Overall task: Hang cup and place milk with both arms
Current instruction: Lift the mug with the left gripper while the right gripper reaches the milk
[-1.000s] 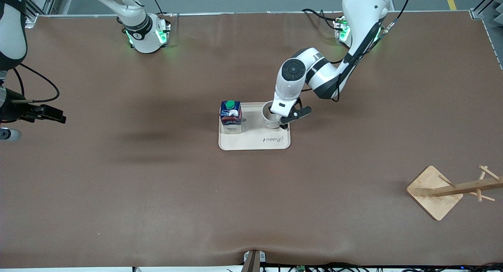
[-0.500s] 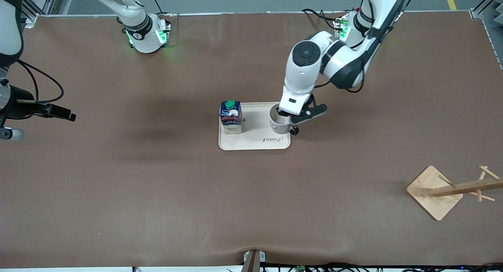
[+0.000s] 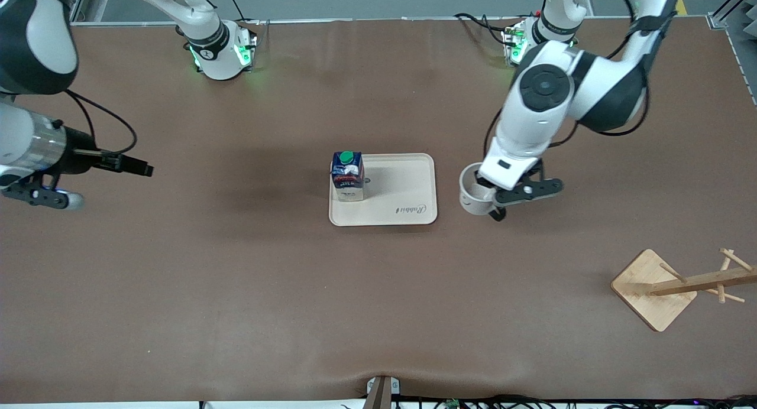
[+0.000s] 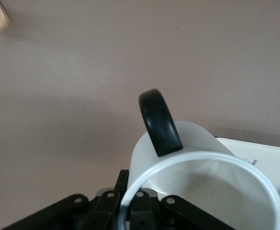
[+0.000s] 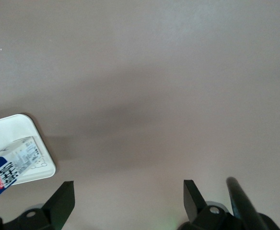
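While the dark-blue milk carton with a green screw cap [image 3: 347, 176] stands on the beige tray [image 3: 402, 187], the white mug with a black loop handle [image 3: 473, 190] is pinched at its rim by the left gripper [image 3: 495, 197] and held over the brown table [image 3: 236, 279] beside the tray. The right gripper [image 5: 125, 201] is held spread over the table toward the right arm's end.

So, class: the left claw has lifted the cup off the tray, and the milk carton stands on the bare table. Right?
Not quite. The left claw does hold the cup off the tray, but the front view shows the milk carton standing on the tray, not the bare table.

arms [image 3: 535, 122]: white shells | black-grey joints | black cables | green-lit bases
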Motion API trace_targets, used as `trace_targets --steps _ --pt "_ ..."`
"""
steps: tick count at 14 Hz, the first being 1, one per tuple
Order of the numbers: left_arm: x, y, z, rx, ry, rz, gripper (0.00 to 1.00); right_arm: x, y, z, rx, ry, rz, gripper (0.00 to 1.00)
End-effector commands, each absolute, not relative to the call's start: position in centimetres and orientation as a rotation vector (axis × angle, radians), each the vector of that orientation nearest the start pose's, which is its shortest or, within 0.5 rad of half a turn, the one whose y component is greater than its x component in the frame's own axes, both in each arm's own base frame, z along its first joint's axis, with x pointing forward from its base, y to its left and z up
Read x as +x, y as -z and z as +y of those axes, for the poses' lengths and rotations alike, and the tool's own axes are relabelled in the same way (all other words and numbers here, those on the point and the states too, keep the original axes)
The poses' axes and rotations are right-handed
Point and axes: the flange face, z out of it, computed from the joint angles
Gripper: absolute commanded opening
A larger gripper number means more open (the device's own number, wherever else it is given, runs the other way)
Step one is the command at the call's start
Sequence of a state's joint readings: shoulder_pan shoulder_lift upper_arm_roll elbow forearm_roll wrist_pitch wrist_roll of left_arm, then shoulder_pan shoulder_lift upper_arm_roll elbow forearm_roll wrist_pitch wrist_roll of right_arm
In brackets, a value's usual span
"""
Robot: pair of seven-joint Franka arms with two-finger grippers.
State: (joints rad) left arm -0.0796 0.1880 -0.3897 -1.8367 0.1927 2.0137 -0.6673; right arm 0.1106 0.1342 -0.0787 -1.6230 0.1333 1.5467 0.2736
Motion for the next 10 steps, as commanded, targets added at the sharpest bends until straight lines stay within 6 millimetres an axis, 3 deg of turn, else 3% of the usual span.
trace_targets --steps 1,6,10 --pt "57.0 -47.0 -20.3 -3.035 0.142 -0.046 0.00 57.0 -53.1 8.6 -3.018 -0.380 0.386 1.00" --pt "59.8 -50.0 -10.6 -3.012 0.091 0.209 0.00 54.0 -52.5 20.9 -3.068 -0.408 0.470 1.00" --pt "60.5 -50.4 -4.1 -2.994 0.052 0.318 0.00 52.4 -48.4 32.0 -3.073 -0.317 0.498 1.00"
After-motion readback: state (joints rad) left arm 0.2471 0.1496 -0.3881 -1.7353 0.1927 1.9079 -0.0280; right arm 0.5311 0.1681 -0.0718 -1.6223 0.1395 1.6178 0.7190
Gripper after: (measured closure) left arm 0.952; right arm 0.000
